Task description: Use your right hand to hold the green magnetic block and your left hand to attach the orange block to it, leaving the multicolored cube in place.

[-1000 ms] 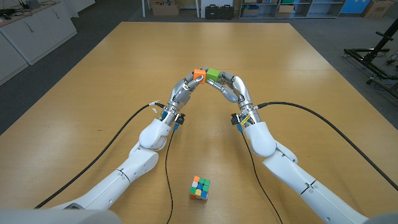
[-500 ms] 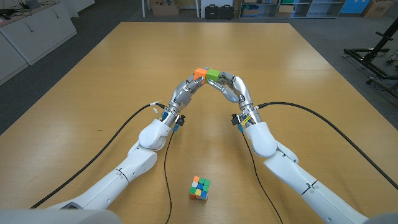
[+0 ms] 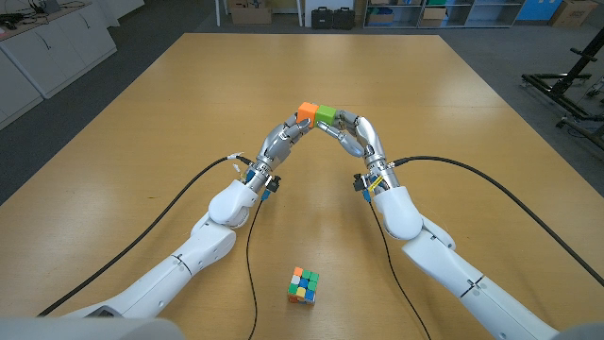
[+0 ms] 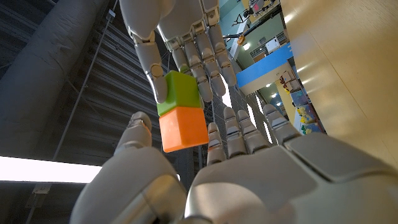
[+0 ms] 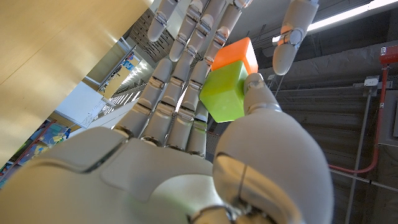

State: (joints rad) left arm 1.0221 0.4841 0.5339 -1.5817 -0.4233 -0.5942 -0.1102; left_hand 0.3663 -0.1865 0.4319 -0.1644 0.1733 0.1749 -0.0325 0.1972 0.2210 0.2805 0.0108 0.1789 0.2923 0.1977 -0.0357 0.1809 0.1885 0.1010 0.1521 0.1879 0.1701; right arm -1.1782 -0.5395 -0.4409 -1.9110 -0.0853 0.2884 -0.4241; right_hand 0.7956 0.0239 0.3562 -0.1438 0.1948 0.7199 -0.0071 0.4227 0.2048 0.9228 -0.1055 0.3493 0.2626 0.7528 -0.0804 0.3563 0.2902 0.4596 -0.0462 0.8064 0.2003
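The orange block (image 3: 307,111) and the green block (image 3: 326,114) sit face to face, joined, held up above the table's middle. My left hand (image 3: 281,140) is open around the orange block (image 4: 182,129), its thumb clear of it. My right hand (image 3: 352,134) grips the green block (image 5: 225,91) between thumb and fingers, with the orange block (image 5: 236,55) stuck to its far side. The green block (image 4: 177,92) also shows in the left wrist view, pressed against the orange one. The multicolored cube (image 3: 303,284) lies on the table near the front edge, between my two forearms and away from both hands.
The wooden table (image 3: 170,113) stretches wide on every side of the hands. Black cables (image 3: 179,208) trail from both wrists across the table toward the front. Cabinets, boxes and a metal stand (image 3: 566,90) are on the floor beyond the table.
My right hand has carried the joined blocks very slightly to the right, and my left hand has opened. The cube has stayed where it was.
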